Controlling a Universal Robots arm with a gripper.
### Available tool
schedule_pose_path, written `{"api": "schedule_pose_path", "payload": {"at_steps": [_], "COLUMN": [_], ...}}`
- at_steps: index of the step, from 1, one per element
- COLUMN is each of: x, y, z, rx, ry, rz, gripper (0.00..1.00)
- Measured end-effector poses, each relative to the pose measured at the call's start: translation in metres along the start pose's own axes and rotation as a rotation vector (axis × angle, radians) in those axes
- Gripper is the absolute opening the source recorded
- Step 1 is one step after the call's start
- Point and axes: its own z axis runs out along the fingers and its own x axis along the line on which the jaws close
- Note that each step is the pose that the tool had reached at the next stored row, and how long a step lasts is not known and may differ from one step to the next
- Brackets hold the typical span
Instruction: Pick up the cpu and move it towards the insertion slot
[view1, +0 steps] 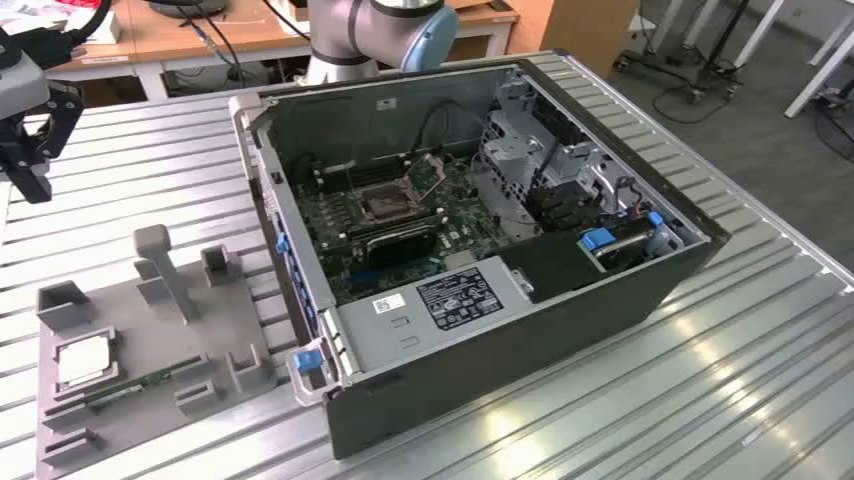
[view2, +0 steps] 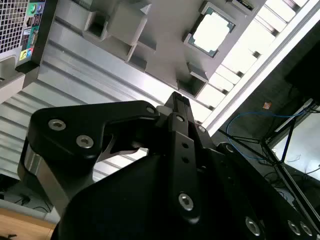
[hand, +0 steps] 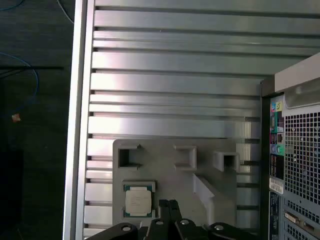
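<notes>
Both jaws of the gripper (view1: 32, 190) are pressing together on nothing, hanging clear of the grey fixture (view1: 140, 335). In the exterior view the cpu (view1: 83, 360) is lying flat in a fixture pocket at about six o'clock from the jaws, well apart from them. Farther off, at two o'clock from the cpu, the insertion slot (view1: 387, 203) is sitting inside the open computer case (view1: 534, 330).
</notes>
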Motion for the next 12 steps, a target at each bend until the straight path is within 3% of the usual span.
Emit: {"api": "schedule_pose_path", "payload": {"at_steps": [12], "x": [0.0001], "y": [-0.003], "z": [-0.0001], "rx": [0.0], "ry": [0.0], "rz": [0.0], "gripper": [0.11]}}
